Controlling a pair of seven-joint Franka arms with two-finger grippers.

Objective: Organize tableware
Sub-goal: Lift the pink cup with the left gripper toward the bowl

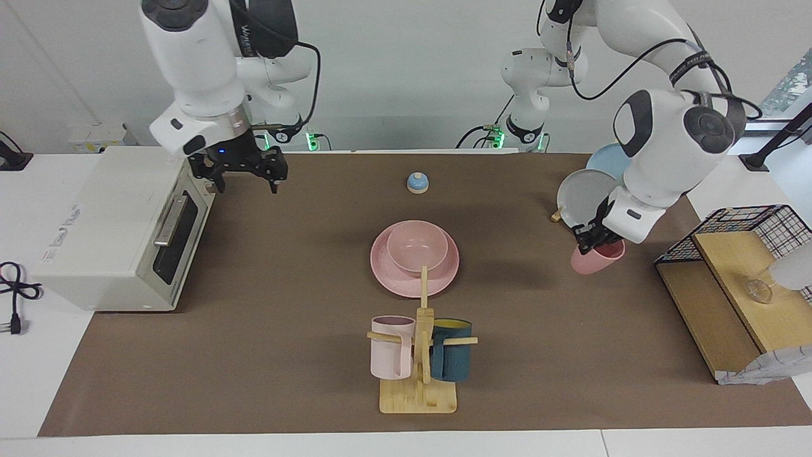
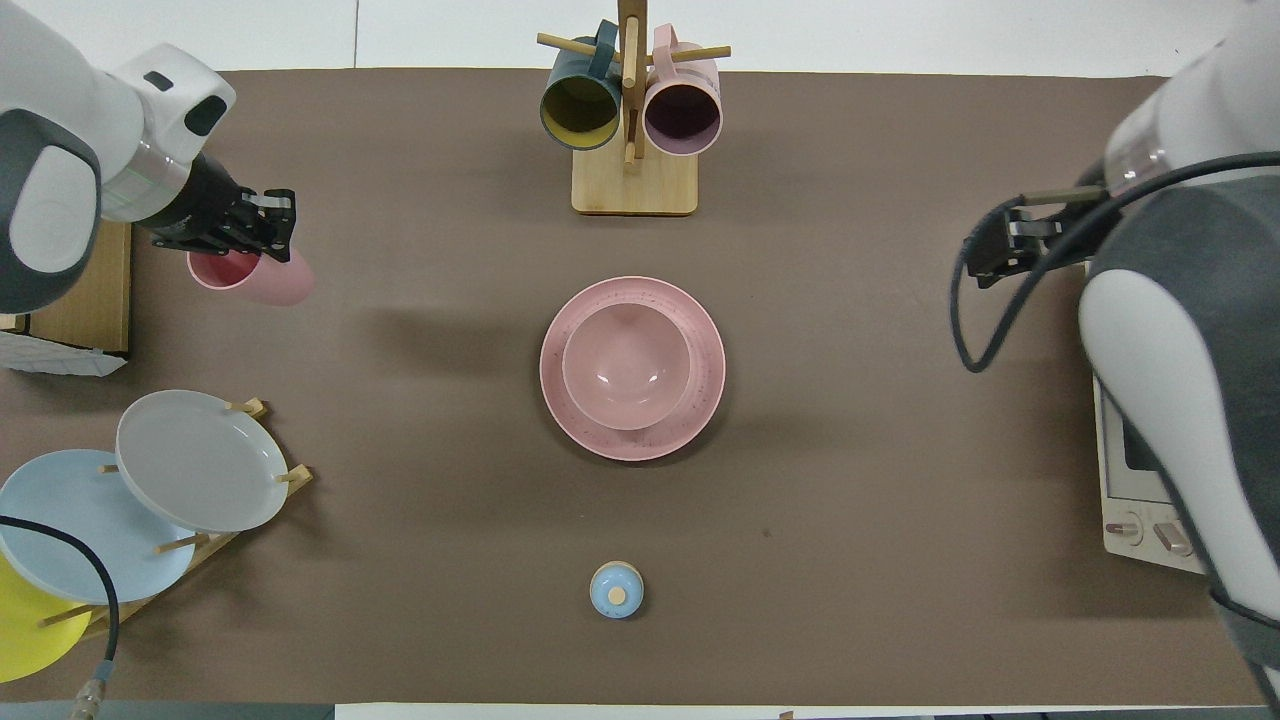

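Note:
A matte pink bowl [image 1: 417, 246] [image 2: 625, 365] sits in a wide pink plate [image 1: 388, 271] [image 2: 700, 400] at the middle of the table. My left gripper [image 1: 593, 241] [image 2: 262, 232] is shut on the rim of the pink handleless cup [image 1: 599, 259] [image 2: 265, 282]. It holds the cup tilted, high over the mat toward the left arm's end, beside the plate rack. The cup does not touch the mat. My right gripper [image 1: 246, 179] [image 2: 1005, 250] is open and empty, and moves through the air by the toaster oven.
A mug tree [image 1: 420, 355] [image 2: 632, 150] holds a pale pink and a teal mug, farther from the robots than the plate. A rack [image 1: 587, 193] [image 2: 200, 460] holds grey, blue and yellow plates. There are also a toaster oven [image 1: 120, 228] [image 2: 1140, 500], a small blue bell [image 1: 417, 183] [image 2: 616, 589] and a wooden shelf [image 1: 729, 292].

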